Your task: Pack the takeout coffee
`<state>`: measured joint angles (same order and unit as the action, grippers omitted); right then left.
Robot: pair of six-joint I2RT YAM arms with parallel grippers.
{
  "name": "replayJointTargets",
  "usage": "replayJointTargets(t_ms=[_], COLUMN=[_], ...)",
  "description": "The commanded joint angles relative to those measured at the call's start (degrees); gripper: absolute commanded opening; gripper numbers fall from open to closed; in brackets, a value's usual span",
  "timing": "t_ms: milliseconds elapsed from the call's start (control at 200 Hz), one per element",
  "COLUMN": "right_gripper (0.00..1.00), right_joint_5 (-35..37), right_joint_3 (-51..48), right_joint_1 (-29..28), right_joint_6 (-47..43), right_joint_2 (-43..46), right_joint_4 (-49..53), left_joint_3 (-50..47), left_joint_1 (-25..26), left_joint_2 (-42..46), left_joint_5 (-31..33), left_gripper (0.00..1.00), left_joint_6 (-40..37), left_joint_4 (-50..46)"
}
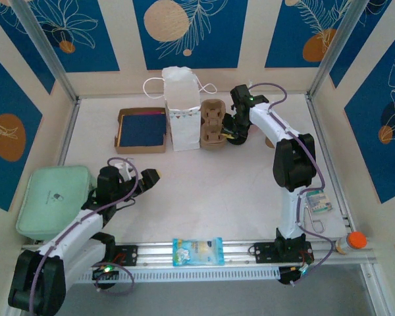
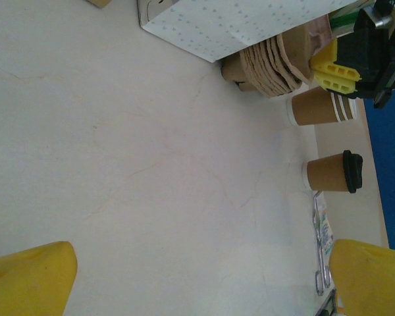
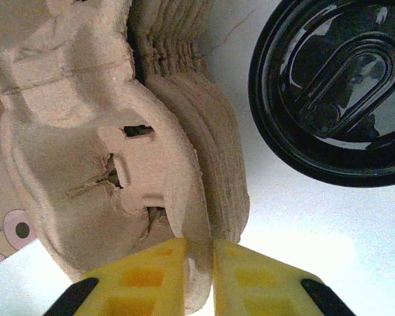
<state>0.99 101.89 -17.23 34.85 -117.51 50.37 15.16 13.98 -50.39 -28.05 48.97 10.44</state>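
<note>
Two steps come before the coffee can go into the bag, I judge, and I am on the first. My right gripper (image 3: 199, 253) pinches the near lip of the top cup carrier (image 3: 85, 164), one yellow finger on each side of the thin pulp edge. That carrier sits nested on a stack of carriers (image 3: 217, 151), which stands against the white paper bag (image 1: 182, 108).

The takeout coffee (image 2: 328, 173), a brown cup under a black lid, stands near this gripper on the side away from the bag, past the nested cups (image 2: 319, 106). It is apart from the stack. The black lid (image 3: 329, 85) beyond my fingers is, I think, not its top.

My left gripper (image 2: 197, 283) is spread wide over bare table, well apart from all of this.

The next move calls for peeling the one carrier up and away. The pulp layers nest tightly, so a second may cling. I should lift slowly and watch for that. After that I need a free spot where the cup can be seated in it.
</note>
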Motion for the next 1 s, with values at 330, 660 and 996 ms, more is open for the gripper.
replayJointTargets(t_ms=[330,660,996], right_gripper=[0.02,0.00,0.00], right_joint_5=[-2.9,-6.7,-9.3], right_joint_3=[-1.2,-5.1,-9.4], right_joint_1=[0.2,1.9,2.9], right_joint_6=[0.7,1.0,0.0], right_joint_2=[3.5,9.7,14.9], right_joint_4=[0.0,-2.2,-3.0], left_joint_3=[0.8,0.9,0.9], left_joint_1=[-0.8,-0.8,-0.8], left_joint_2=[2.8,2.6,3.0], left_joint_5=[0.5,0.5,0.3], left_gripper=[0.98,0.98,0.98], left_joint_6=[-2.1,-1.9,-1.7], left_joint_4=[-3.1,-3.0,-3.1])
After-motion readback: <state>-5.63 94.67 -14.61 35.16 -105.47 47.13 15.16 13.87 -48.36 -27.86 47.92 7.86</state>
